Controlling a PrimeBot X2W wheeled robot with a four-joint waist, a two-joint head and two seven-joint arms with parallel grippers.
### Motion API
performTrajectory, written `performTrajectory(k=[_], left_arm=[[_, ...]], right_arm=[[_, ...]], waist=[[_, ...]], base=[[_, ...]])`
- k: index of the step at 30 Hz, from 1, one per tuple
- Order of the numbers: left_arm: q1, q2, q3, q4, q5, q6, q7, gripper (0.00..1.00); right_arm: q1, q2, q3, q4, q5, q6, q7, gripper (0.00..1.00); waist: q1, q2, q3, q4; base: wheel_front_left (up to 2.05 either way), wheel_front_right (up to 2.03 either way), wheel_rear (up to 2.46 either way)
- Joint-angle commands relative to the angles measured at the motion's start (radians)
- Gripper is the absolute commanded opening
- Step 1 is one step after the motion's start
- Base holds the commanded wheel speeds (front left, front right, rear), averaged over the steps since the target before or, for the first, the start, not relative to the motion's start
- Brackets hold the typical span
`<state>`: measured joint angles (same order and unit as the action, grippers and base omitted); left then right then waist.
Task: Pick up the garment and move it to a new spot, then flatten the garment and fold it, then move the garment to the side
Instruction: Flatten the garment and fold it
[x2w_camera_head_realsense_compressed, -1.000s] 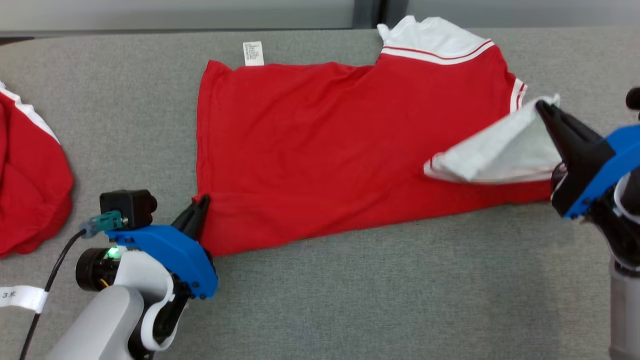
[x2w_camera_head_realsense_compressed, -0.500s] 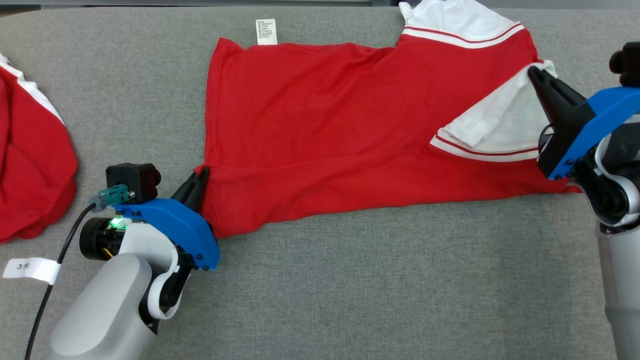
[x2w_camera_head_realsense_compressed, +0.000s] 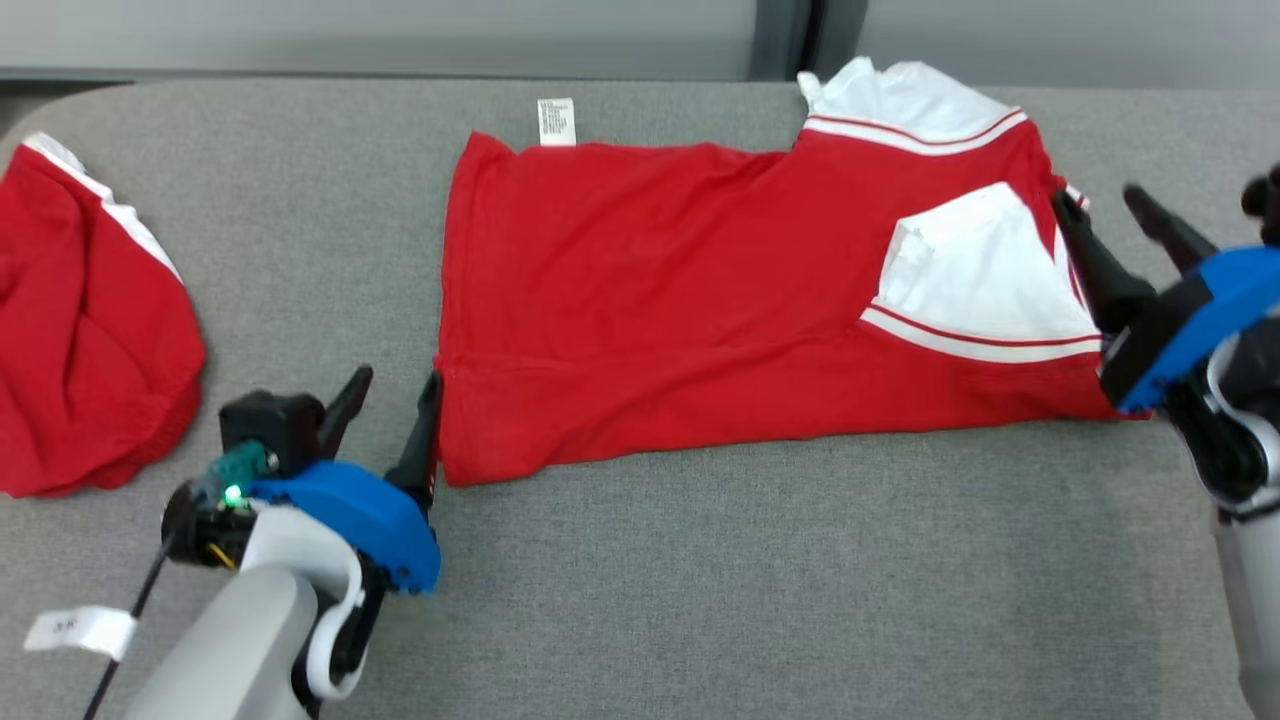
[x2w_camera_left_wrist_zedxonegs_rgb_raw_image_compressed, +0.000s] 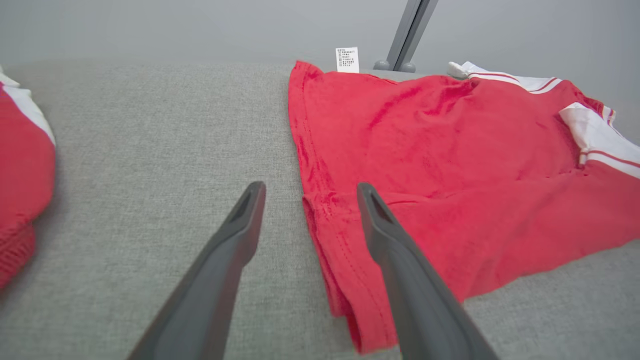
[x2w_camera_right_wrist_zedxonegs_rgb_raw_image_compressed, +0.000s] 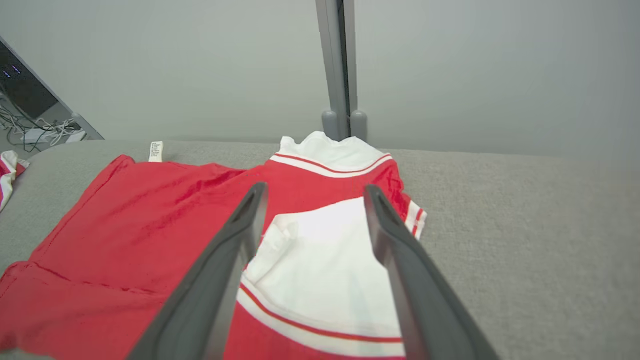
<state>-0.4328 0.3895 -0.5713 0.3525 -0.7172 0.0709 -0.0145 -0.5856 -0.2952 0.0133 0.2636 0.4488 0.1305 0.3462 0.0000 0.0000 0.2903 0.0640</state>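
Left hand (x2w_camera_head_realsense_compressed: 396, 376) and right hand (x2w_camera_head_realsense_compressed: 1097, 195) stand wide and empty, each at one shirt (x2w_camera_head_realsense_compressed: 680, 300) end. Folding seems underway; next calls for fresh grips on those ends.

There were two red garments on one grey tabletop (x2w_camera_head_realsense_compressed: 700, 600): one spread garment (x2w_camera_head_realsense_compressed: 650, 300) and one bunched garment (x2w_camera_head_realsense_compressed: 90, 330). There were two grippers, a left gripper (x2w_camera_head_realsense_compressed: 398, 376) and a right gripper (x2w_camera_head_realsense_compressed: 1094, 193), each with two dark fingers (x2w_camera_head_realsense_compressed: 1095, 262). Two white labels were counted.
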Motion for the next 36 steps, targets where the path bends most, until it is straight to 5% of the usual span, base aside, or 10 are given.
performTrajectory(k=[1,13,28,29,31,32,33,36], left_arm=[[0.027,0.008,-0.012,-0.016,0.011,0.007,-0.012,1.0],[0.101,-0.008,-0.071,-0.005,0.065,0.079,-0.017,1.0],[0.041,-0.089,-0.081,0.184,0.005,0.081,0.085,1.0],[0.046,-0.095,-0.084,0.194,-0.003,0.074,0.097,0.82],[0.055,-0.103,-0.092,0.208,-0.017,0.06,0.116,0.02],[0.06,-0.106,-0.095,0.213,-0.024,0.053,0.126,0.0],[0.066,-0.11,-0.099,0.216,-0.03,0.046,0.129,0.0],[0.077,-0.107,-0.08,0.215,-0.042,0.049,0.106,0.0]], right_arm=[[0.049,-0.004,-0.027,-0.011,-0.019,0.001,0.015,1.0],[0.283,0.174,-0.266,-0.133,-0.205,0.001,0.057,1.0],[0.098,0.242,-0.353,0.192,-0.383,0.001,0.043,1.0],[0.1,0.243,-0.357,0.215,-0.394,0.001,0.058,1.0],[0.107,0.246,-0.355,0.253,-0.405,0.001,0.087,1.0],[0.11,0.248,-0.352,0.261,-0.41,0.001,0.093,0.36],[0.112,0.25,-0.342,0.263,-0.405,0.001,0.086,0.0],[0.127,0.249,-0.334,0.247,-0.383,0.001,0.073,0.0]], waist=[[0.0,0.0,-0.023,-0.008],[0.0,0.0,-0.04,-0.024],[0.0,0.0,0.059,-0.031],[0.0,0.0,0.059,-0.031],[0.0,0.0,0.056,-0.029],[0.0,0.0,0.052,-0.028],[0.0,0.0,0.047,-0.028],[0.0,0.0,0.026,-0.029]], base=[[0.0,0.0,0.0],[0.0,0.0,0.0],[0.0,0.0,0.0],[0.0,0.0,0.0],[0.0,0.0,0.0],[0.0,0.0,0.0],[0.0,0.0,0.0],[0.0,0.0,0.0]])
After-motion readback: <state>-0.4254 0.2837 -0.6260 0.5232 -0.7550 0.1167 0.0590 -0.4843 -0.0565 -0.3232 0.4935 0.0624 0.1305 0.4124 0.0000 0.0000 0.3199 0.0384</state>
